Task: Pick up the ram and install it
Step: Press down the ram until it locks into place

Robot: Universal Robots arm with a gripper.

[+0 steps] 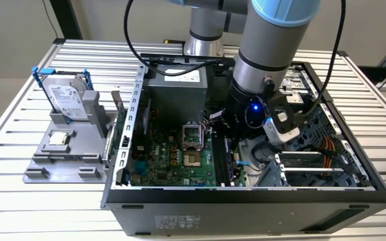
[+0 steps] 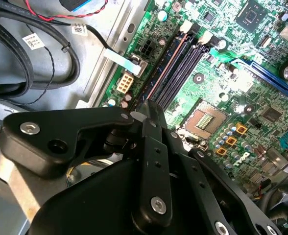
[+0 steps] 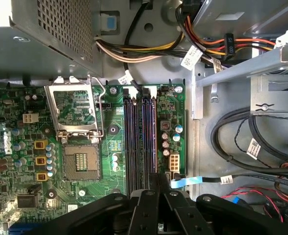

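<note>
While the silver hard drive in its blue frame (image 1: pixel 66 95) stands at the exterior view's left, the long dark bluish-green ram stick (image 2: pixel 164 66) sits inside the open black computer case (image 1: pixel 247 201), along the outermost of the purple memory slots (image 2: pixel 180 73). The black pincer (image 2: pixel 146 105) is pressed together, seemingly pinching the stick's near end. Seating it well calls for an upright stick and even, straight pressure.

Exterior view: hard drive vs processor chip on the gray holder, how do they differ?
The hard drive stands upright on edge in a blue frame; the chip lies flat in a recess. The hard drive is a large rectangle; the chip is a small square. Both are silver and sit on the gray holder, outside the case.
</note>
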